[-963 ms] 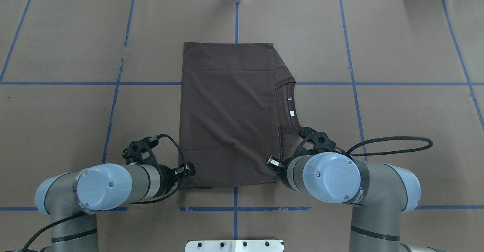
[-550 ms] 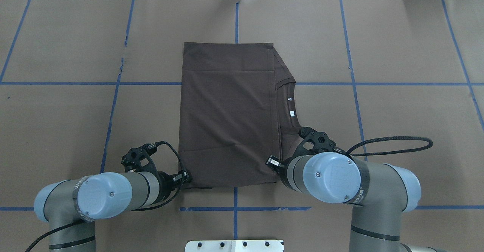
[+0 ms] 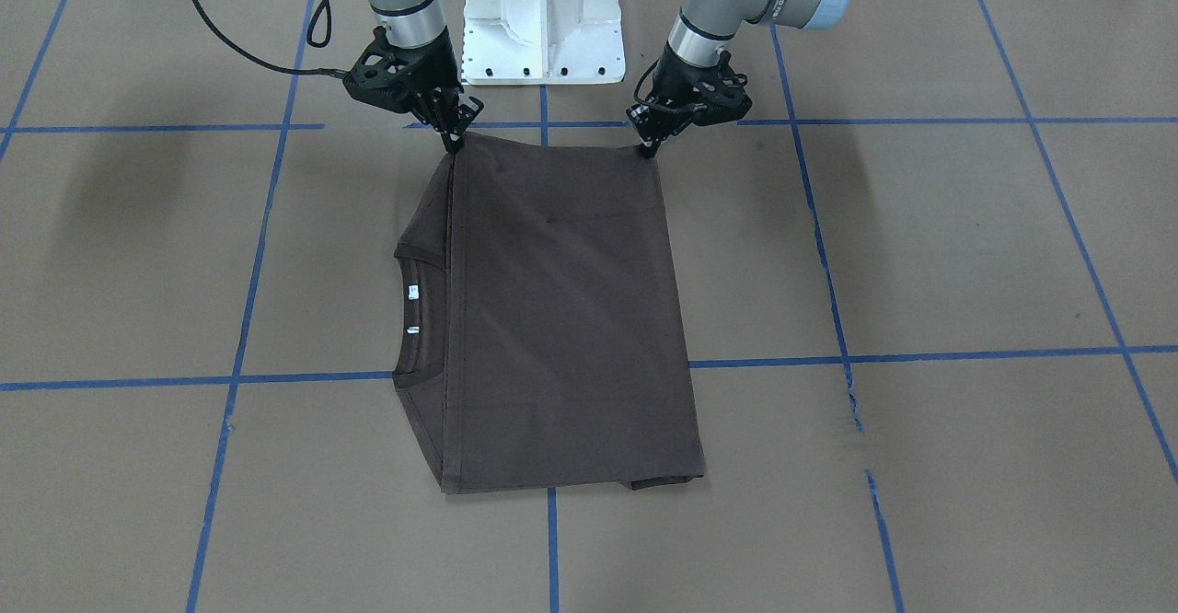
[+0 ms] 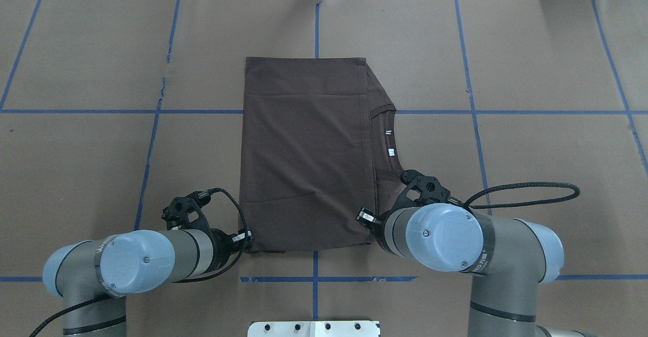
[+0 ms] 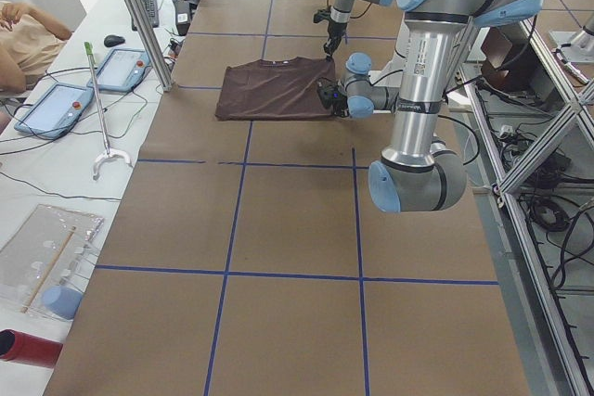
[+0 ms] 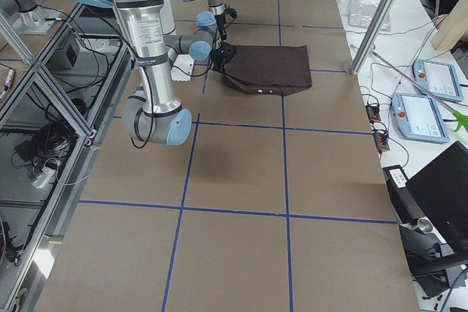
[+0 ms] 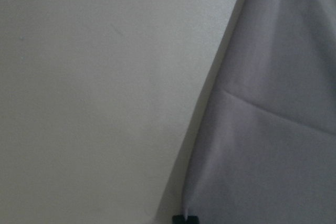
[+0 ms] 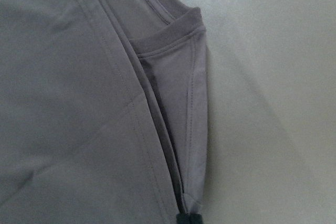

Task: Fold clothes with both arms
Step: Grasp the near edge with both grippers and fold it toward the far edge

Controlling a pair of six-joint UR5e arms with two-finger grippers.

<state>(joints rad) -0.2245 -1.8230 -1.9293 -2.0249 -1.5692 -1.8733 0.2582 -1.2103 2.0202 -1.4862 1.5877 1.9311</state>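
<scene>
While both arms reach forward from my base, the T-shirt (image 4: 304, 155) lies flat and folded into a rectangle on the surface (image 4: 531, 165), about midway between its left and right edges. The rectangle's near edge faces the surface edge where my white pedestal (image 3: 543, 24) stands.

1. Left claw (image 3: 650, 148): closed on the near left corner of the T-shirt. The fingertips meet in a point on the cloth. The wrist view shows the fabric edge running straight down to the black tip.
2. Right claw (image 3: 454, 142): closed on the near right corner, gripping the T-shirt. The wrist view shows a small fold of seam pinched at the tip.
3. Ribbed neck (image 4: 387, 134): exposed along the right side of the fold, facing the right edge of the surface. The white tags (image 4: 391, 151) lie inside it.
4. Blue tape lines (image 4: 152, 139) divide the brown surface into squares. One crosses beneath the T-shirt.
</scene>
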